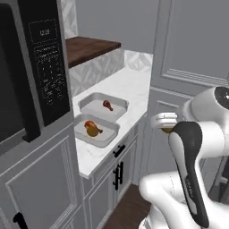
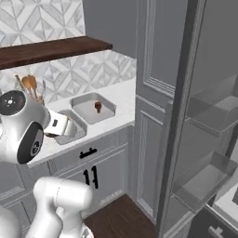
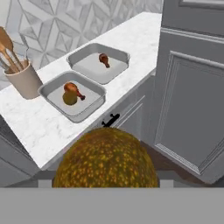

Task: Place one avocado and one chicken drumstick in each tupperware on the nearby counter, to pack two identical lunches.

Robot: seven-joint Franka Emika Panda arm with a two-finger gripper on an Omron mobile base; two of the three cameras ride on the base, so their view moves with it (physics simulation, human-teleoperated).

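My gripper (image 1: 165, 126) is shut on an ochre-brown avocado (image 3: 106, 158), held in the air beside the counter (image 1: 129, 85), to the right of its front edge. The near tupperware (image 1: 105, 129) holds a chicken drumstick (image 1: 89, 124) and a second avocado (image 1: 92, 131). In the far tupperware (image 1: 96, 107) lies one chicken drumstick (image 1: 108, 105). The hand view looks over the held avocado at both trays, the near tupperware (image 3: 85, 103) and the far tupperware (image 3: 92, 68). The held avocado sits between my fingertips.
A tall grey cabinet (image 1: 188, 44) rises right of the counter, close to my hand. A black microwave (image 1: 27, 67) stands at left. A beige holder of wooden utensils (image 3: 24, 78) sits beside the near tray. A dark wooden shelf (image 1: 87, 47) hangs behind.
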